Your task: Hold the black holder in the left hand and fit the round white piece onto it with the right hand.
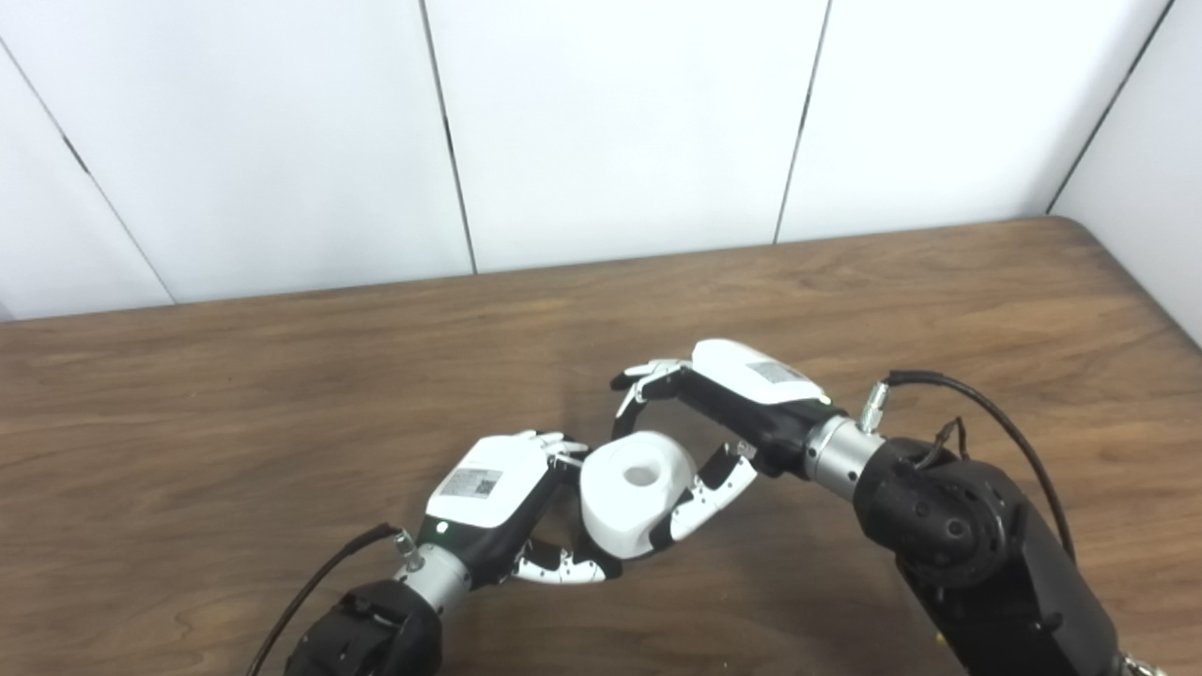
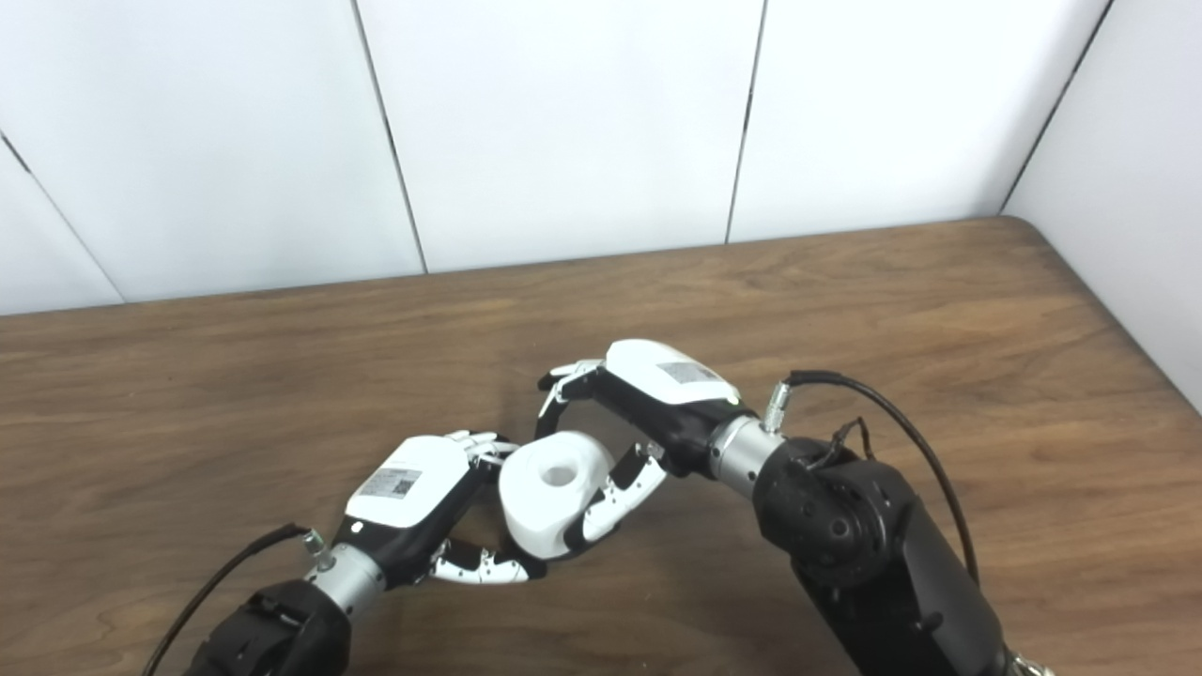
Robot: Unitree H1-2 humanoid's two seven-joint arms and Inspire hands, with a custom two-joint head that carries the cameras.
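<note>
The round white piece (image 1: 631,490) is a thick roll with a hole in its top face, held between both hands near the table's front middle. My right hand (image 1: 723,413) reaches around it from the right, fingers loosely bent beyond its far side and thumb against its near right side. My left hand (image 1: 512,507) is closed just left of it, thumb reaching under its near edge. The black holder is hidden; only dark bits show inside the left hand's fingers, and I cannot tell them from the hand itself.
A brown wooden table (image 1: 282,394) spreads to both sides and behind the hands. White wall panels (image 1: 610,122) stand along its far edge and at the right. Cables trail from both wrists.
</note>
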